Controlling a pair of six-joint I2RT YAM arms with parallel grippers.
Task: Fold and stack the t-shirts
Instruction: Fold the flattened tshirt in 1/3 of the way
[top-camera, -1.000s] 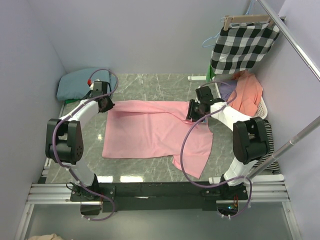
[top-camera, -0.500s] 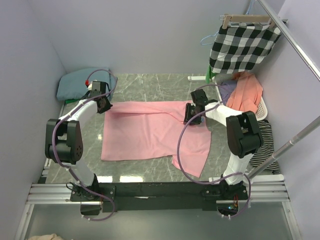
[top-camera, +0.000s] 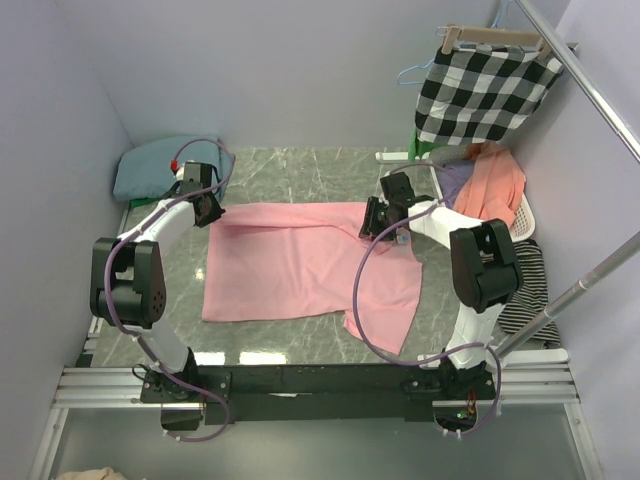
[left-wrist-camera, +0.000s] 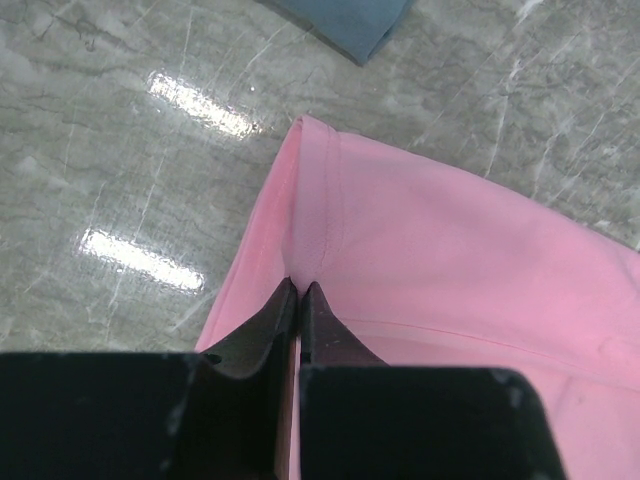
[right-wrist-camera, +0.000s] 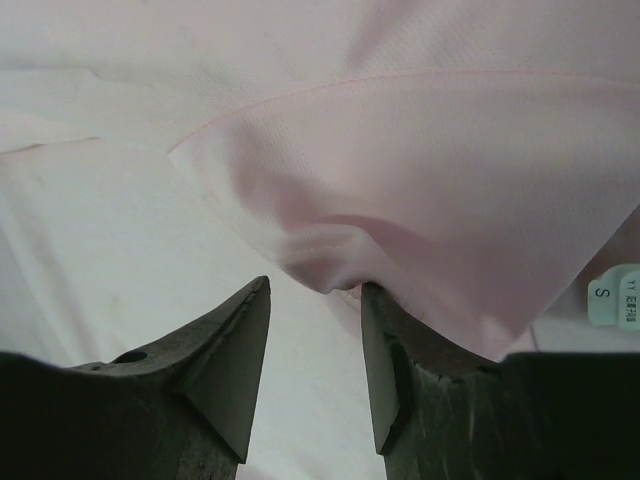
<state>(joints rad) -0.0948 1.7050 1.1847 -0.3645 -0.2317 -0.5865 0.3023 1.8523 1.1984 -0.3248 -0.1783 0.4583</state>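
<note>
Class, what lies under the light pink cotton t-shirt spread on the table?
Only the grey marble tabletop shows around the light pink cotton t-shirt; anything beneath is covered by its cloth.

Grey marble table (top-camera: 300, 165) carries a spread pink t-shirt (top-camera: 290, 265) and a folded teal t-shirt (top-camera: 150, 165).

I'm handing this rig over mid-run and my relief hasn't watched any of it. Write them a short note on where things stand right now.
Left gripper: shut on the pink t-shirt, pinching its far left corner.
Right gripper: open, with a raised fold of the same shirt between its fingertips, near the size tag.
The pink t-shirt lies spread on the table, creased, its near right part askew. The teal t-shirt sits folded in the far left corner.
Done: pink shirt laid out, teal one folded.
Left: fold the pink one, then stack the two.
</note>
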